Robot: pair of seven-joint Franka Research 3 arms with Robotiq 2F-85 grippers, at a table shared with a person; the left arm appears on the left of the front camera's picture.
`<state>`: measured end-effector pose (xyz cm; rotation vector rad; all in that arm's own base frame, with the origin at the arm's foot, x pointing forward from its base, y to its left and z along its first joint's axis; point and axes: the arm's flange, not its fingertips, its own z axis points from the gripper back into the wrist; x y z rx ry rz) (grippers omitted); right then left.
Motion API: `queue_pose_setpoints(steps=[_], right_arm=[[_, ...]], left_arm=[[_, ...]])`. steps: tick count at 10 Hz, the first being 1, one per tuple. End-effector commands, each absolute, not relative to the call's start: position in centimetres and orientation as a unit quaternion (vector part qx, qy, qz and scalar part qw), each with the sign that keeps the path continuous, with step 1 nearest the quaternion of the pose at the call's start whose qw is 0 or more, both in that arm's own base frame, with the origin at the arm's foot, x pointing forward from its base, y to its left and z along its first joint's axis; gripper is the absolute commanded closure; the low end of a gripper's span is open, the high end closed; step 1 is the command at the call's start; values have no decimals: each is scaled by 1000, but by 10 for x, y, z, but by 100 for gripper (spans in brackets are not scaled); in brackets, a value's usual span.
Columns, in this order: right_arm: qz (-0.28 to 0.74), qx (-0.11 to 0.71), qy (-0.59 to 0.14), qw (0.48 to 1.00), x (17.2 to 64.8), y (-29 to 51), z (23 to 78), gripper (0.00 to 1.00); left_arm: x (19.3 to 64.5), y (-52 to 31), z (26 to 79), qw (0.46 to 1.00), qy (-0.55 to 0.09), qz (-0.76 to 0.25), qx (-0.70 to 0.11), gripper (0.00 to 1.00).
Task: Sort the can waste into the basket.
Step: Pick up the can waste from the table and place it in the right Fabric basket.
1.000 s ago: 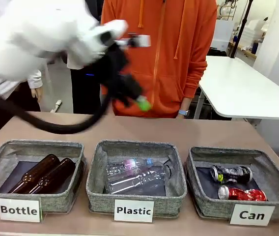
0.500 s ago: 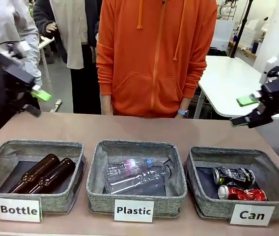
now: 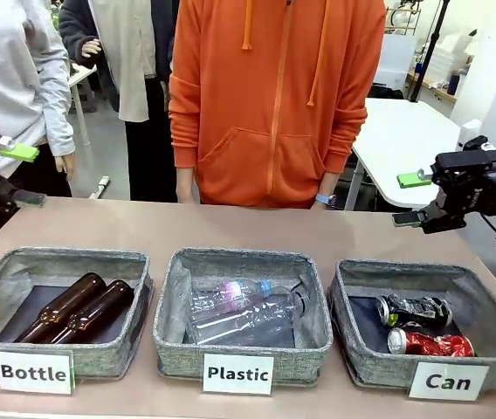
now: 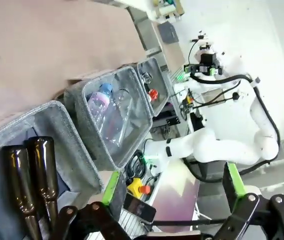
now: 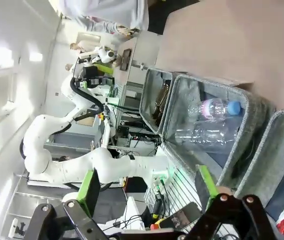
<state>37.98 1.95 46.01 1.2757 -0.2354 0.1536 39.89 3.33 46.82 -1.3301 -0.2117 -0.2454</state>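
Pincers, left (image 3: 14, 175) and right (image 3: 410, 199), hang wide apart, empty, at table's sides.

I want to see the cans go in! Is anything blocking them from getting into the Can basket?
Nothing blocks them. The red can and the silver-and-black can already lie inside the Can basket, side by side.

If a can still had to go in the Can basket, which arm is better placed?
Right, probably: the right gripper hangs open high at the table's right edge, near the Can basket; the left gripper is open at the far side. Both cans already lie inside.
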Motion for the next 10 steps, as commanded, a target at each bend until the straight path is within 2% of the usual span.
queue_pose_setpoints(steps=[1,10], right_arm=[[82,596,-106,792,379,22,463,0],[82,596,-106,792,379,22,463,0]], left_arm=[[401,21,483,795,-81,-139,-584,0],[401,21,483,795,-81,-139,-584,0]])
